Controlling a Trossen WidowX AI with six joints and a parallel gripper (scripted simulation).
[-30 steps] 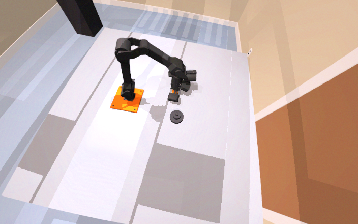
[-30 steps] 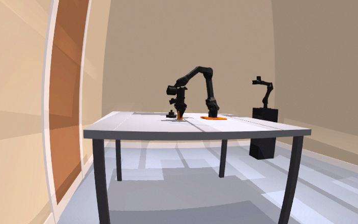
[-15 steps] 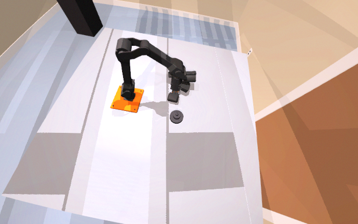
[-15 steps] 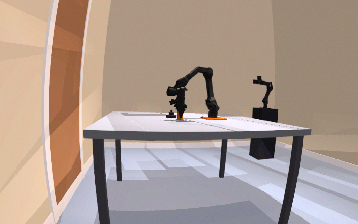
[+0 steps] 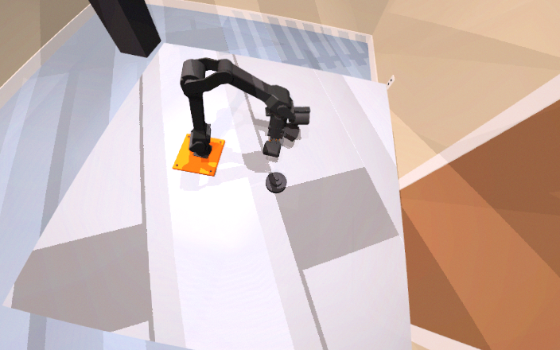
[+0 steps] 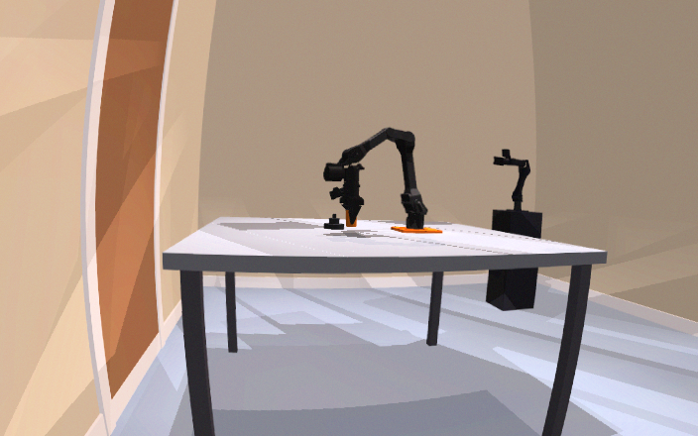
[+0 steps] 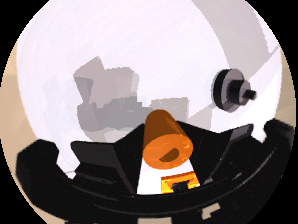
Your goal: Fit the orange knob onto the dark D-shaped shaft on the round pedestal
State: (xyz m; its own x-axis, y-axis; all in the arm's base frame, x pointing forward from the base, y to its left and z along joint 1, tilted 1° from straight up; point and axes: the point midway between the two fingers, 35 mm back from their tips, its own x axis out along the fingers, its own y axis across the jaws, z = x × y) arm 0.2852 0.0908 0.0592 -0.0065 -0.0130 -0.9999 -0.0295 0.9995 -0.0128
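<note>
The orange knob [image 7: 167,142] [image 6: 348,219] is upright between the fingers of my gripper [image 7: 160,125] [image 6: 351,216] [image 5: 272,148], which is shut on it and points down. The knob's lower end is a little above the table in the exterior view. A dark half-round patch shows on its near end in the wrist view. In the top view the gripper mostly hides the knob. The round pedestal [image 5: 269,186] [image 6: 333,226] [image 7: 231,75] stands beside the knob, with its dark shaft [image 6: 334,216] [image 7: 251,94] pointing up and bare. The shaft's flat side cannot be made out.
The arm's orange base plate [image 5: 181,158] [image 6: 432,231] is bolted to the white table [image 5: 221,270] [image 6: 287,244]. Shadows fall across the table top. A second dark arm [image 6: 523,175] stands on a black block [image 6: 514,289] behind the table.
</note>
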